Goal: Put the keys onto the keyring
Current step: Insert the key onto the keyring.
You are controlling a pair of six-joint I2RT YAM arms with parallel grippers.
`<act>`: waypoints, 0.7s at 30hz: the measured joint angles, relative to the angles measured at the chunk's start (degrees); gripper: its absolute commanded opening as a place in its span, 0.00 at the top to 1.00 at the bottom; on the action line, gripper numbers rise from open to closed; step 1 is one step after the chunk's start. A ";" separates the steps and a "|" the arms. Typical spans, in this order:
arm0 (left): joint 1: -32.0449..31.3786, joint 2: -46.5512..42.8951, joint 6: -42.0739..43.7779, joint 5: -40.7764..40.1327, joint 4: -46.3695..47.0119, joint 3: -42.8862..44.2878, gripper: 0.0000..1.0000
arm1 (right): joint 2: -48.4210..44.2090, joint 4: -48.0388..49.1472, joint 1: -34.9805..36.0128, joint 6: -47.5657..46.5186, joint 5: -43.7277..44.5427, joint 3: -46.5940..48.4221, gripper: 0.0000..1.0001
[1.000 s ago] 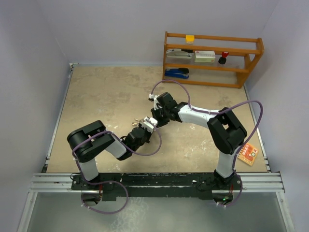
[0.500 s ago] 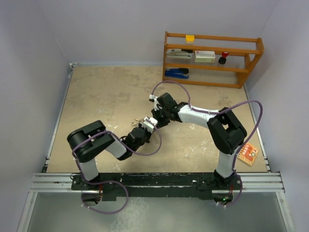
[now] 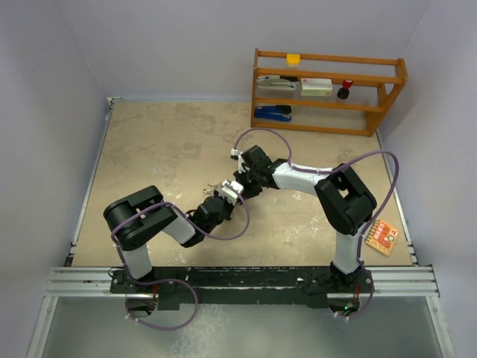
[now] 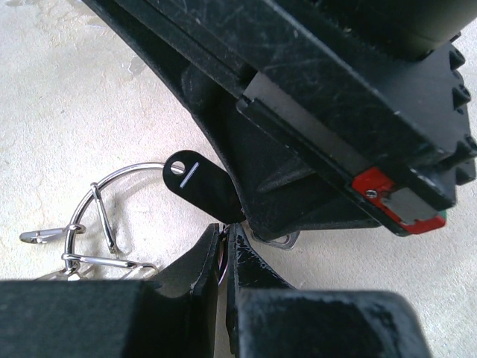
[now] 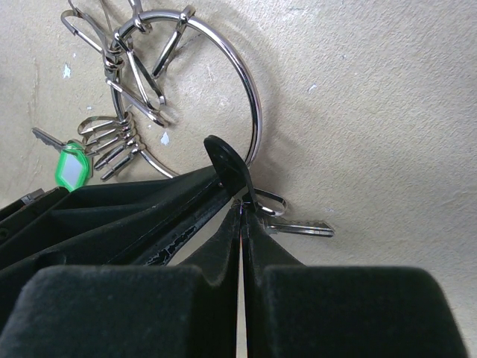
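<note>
The keyring (image 5: pixel 252 89) is a wide silver wire ring lying on the beige table. My left gripper (image 4: pixel 226 230) is shut on its wire at the near side. A black-headed key (image 4: pixel 197 183) stands up right at that spot. The right gripper (image 5: pixel 243 203) is shut, and the key's lower end runs in between its tips. A plain silver key (image 5: pixel 302 227) lies flat beside the right fingertips. A green-headed key (image 5: pixel 72 165) and several small silver keys (image 5: pixel 112 153) hang on the ring's far side. From above, the bunch (image 3: pixel 215 186) sits just left of the two meeting grippers.
Small wire loops and clips (image 5: pixel 138 67) also hang on the ring. A wooden shelf (image 3: pixel 328 89) with staplers and small items stands at the back right. An orange card (image 3: pixel 382 237) lies near the right arm's base.
The right arm's elbow has shifted slightly left and up. Both grippers and the ring stay where they were.
</note>
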 measured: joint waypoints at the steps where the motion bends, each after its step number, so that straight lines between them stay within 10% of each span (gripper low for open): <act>1: 0.00 0.00 0.00 -0.02 0.00 0.00 1.00 | 0.00 0.00 0.00 0.02 0.00 0.00 1.00; 21: 0.00 0.13 0.00 -0.55 -0.63 0.50 1.00 | -3.63 -0.48 0.00 0.17 0.52 -0.35 1.00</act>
